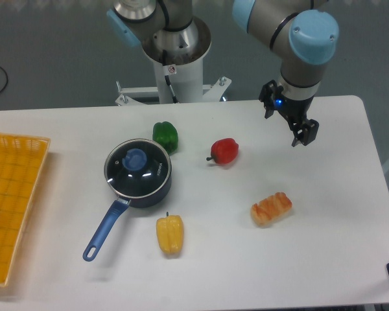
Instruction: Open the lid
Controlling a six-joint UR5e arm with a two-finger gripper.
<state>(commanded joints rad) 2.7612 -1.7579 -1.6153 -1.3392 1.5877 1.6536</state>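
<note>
The lid (137, 168) is round clear glass with a metal rim and a blue knob (135, 159) at its centre. It rests flat on a dark blue saucepan (152, 193) whose long handle (103, 230) points toward the front left. My gripper (304, 137) hangs far to the right, above the table's back right area, well apart from the lid. Its fingers point down, nothing is between them, and the view is too small to tell how far apart they stand.
A green pepper (165, 135) sits just behind the saucepan, a red pepper (225, 151) to its right, a yellow pepper (170, 234) in front. A bread-like roll (271, 208) lies right of centre. A yellow basket (10, 204) fills the left edge.
</note>
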